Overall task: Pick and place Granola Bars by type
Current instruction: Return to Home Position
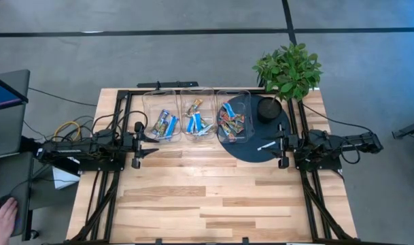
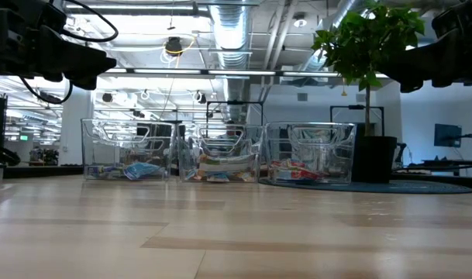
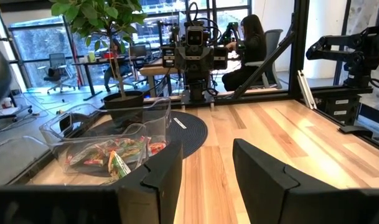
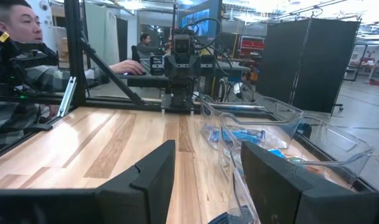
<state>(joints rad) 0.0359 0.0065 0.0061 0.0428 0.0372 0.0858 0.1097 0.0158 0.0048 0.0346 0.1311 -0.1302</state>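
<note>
The granola bars lie sorted in three clear bins at the table's far side: blue and silvery ones in the left bin [image 1: 163,125], blue with some orange in the middle bin [image 1: 198,121], orange-red-brown ones in the right bin [image 1: 231,126]. My left gripper [image 1: 145,152] is open, held above the table's left part, just near of the left bin. My right gripper [image 1: 276,153] is open at the table's right side, over the dark round mat. Neither touches anything.
A potted plant [image 1: 287,68] with a black pot [image 1: 268,109] stands on the dark round mat [image 1: 261,139] at the far right. A small white stick-like mark [image 1: 266,145] lies on the mat. Bare wood [image 1: 213,197] fills the table's near half. A person's hand [image 1: 1,214] shows beyond the left edge.
</note>
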